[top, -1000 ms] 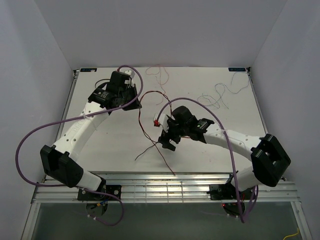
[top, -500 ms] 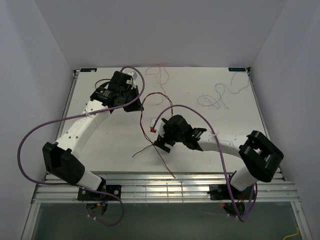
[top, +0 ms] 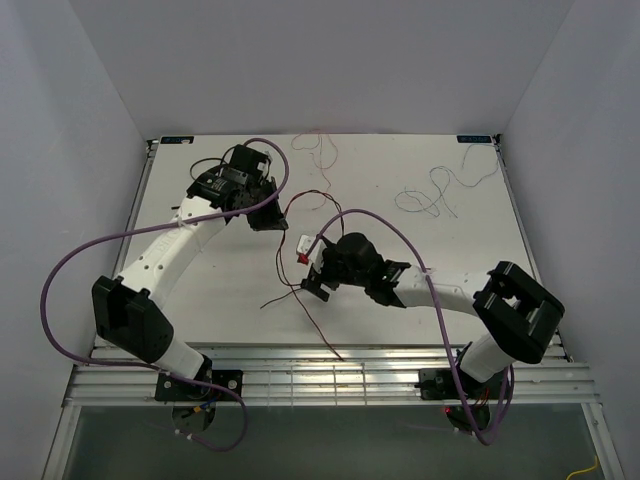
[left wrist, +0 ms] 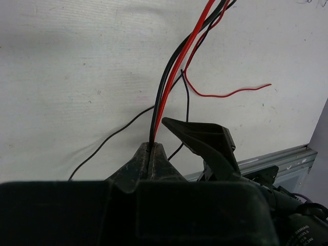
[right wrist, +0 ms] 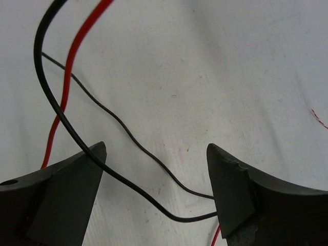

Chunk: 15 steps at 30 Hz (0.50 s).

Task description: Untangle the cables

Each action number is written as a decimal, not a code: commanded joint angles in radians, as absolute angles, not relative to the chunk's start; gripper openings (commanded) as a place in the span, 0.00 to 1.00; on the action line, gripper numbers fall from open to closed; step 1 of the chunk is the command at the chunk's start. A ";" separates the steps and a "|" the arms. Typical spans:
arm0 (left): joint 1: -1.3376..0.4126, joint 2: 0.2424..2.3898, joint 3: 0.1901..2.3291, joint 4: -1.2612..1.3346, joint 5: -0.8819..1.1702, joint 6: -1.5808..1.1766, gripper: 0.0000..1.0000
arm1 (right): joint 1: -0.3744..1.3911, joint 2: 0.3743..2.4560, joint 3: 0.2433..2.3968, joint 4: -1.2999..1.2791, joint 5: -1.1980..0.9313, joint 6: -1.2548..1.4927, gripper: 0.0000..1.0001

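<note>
The cables are thin red and black wires point(top: 322, 330) that run from my left gripper point(top: 270, 218) past a small red and white connector point(top: 304, 250) towards the table's front. In the left wrist view my left gripper point(left wrist: 152, 146) is shut on a red wire point(left wrist: 179, 61) and a black wire point(left wrist: 165, 82). My right gripper point(top: 313, 285) hovers over the same strands, open. In the right wrist view my right gripper point(right wrist: 156, 169) has two black wires point(right wrist: 128, 134) crossing between its fingers point(right wrist: 230, 189), and a red wire point(right wrist: 64, 102) at the left.
A light blue-grey wire point(top: 437, 190) curls at the back right of the white table point(top: 220, 270). A pinkish wire point(top: 322, 152) lies at the back middle. Thick purple cables point(top: 60, 290) loop off both arms. A metal rail point(top: 330, 375) edges the front.
My right gripper has moved left, towards the wires below the connector. My left gripper has shifted a little towards the front with the wires still in it.
</note>
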<state>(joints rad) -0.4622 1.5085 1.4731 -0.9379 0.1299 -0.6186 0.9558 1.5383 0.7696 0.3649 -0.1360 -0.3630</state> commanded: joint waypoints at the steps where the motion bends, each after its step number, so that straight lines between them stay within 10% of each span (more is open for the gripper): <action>1: -0.468 1.502 1.502 -0.951 0.129 -0.683 0.00 | 0.972 1.562 0.790 0.425 -0.235 -0.345 0.84; 9: -0.468 1.508 1.494 -0.943 0.141 -0.719 0.00 | 0.988 1.612 0.822 0.428 -0.304 -0.339 0.72; 15: -0.468 1.505 1.483 -0.943 0.129 -0.726 0.00 | 0.994 1.608 0.838 0.402 -0.298 -0.321 0.25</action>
